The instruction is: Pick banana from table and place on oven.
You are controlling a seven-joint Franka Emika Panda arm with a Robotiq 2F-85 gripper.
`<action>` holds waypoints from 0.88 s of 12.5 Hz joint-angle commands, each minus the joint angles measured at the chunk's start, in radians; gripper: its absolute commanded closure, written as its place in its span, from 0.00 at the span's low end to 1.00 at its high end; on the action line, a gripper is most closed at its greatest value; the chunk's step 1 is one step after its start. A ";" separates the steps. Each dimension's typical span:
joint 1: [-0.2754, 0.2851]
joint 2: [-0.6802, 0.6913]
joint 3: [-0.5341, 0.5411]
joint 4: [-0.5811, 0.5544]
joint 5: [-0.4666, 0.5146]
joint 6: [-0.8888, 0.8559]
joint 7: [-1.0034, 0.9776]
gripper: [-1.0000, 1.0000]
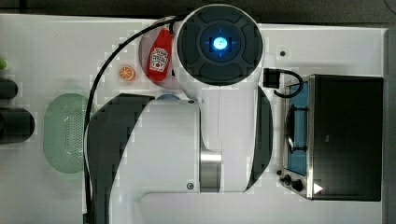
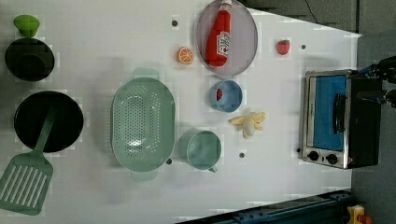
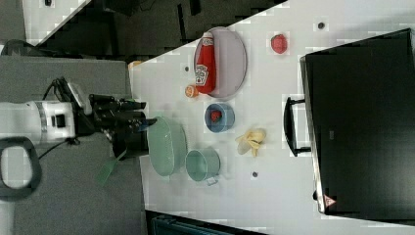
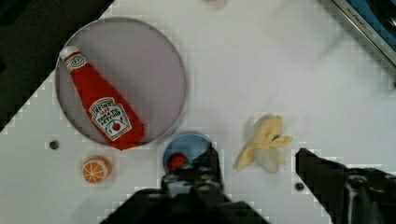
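Pale yellow banana (image 2: 248,123): it is lying free on the white table (image 2: 93,28), untouched, at about 9 o'clock of the oven (image 2: 340,119) in the left view, with bare tabletop between them.
Gripper (image 4: 256,163): it is hanging released over the table, jaws spread and holding nothing; in the wrist view the banana is showing between the two dark fingers (image 4: 322,175).
Risk, missed grasp: I judge the half-peeled banana to be lumpy and stubby, so closing jaws may be pinching only a flap of its peel and letting it twist or slip out.
Risk, neighbours: the blue bowl (image 2: 226,96) is sitting near the banana at about 11 o'clock in the left view, and the green cup (image 2: 201,149) near it at about 8 o'clock; a descent off line could be nudging either.
Risk, placing: the oven's black top (image 3: 362,122) looks flat, yet a release near its edge could be sending the banana rolling off.
Blue bowl: it is holding one small red piece (image 4: 176,162).
Grey plate (image 2: 243,42): a red ketchup bottle (image 2: 219,35) is lying on it.
Green colander (image 2: 142,122): it looks empty.
Green cup: it looks empty.
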 commanded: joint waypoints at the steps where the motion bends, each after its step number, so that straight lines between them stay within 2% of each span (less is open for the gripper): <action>1: -0.025 -0.443 -0.030 -0.358 0.004 -0.106 0.089 0.21; 3: -0.026 -0.442 -0.032 -0.359 0.004 -0.106 0.089 0.00; 7: -0.025 -0.408 -0.031 -0.391 0.004 -0.056 0.089 0.00; 11: -0.024 -0.312 -0.023 -0.511 0.004 0.160 0.089 0.00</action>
